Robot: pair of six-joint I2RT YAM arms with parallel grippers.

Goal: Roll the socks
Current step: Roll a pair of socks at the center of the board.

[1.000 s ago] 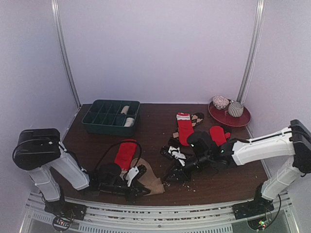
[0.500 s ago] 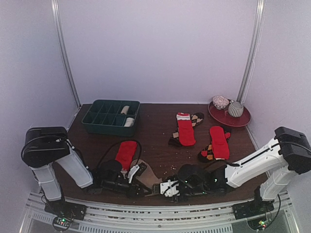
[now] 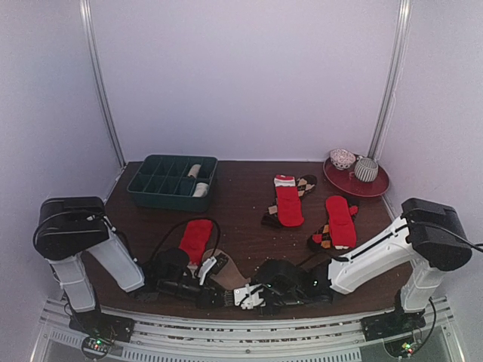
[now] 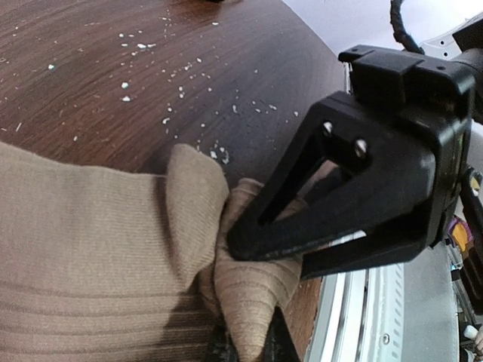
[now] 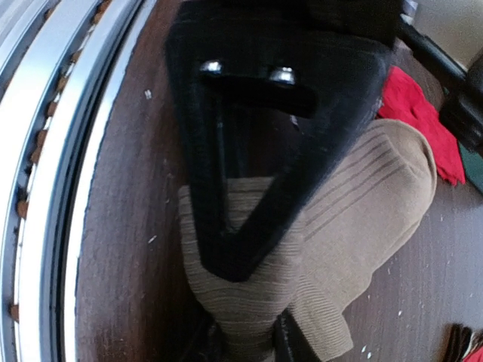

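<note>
A tan sock (image 3: 226,273) lies bunched at the table's near edge. My left gripper (image 3: 205,294) is shut on one end of it; in the left wrist view the tan sock (image 4: 83,226) narrows to a pinched fold inside my left gripper (image 4: 247,348). My right gripper (image 3: 246,295) faces it from the right. In the right wrist view that gripper (image 5: 247,341) is shut on the same tan sock (image 5: 355,211). A red sock (image 3: 195,238) lies just behind. Two red socks (image 3: 288,202) (image 3: 339,219) rest on brown diamond-patterned ones further back.
A dark green compartment tray (image 3: 143,183) holding rolled pieces stands at the back left. A red plate (image 3: 375,188) with two bowls sits at the back right. The metal rail (image 3: 226,323) runs along the near edge, right beside both grippers. White crumbs dot the wood.
My right arm has swung from the middle of the table down to the near edge and closed on the tan sock opposite the left gripper. The left gripper has kept its hold.
</note>
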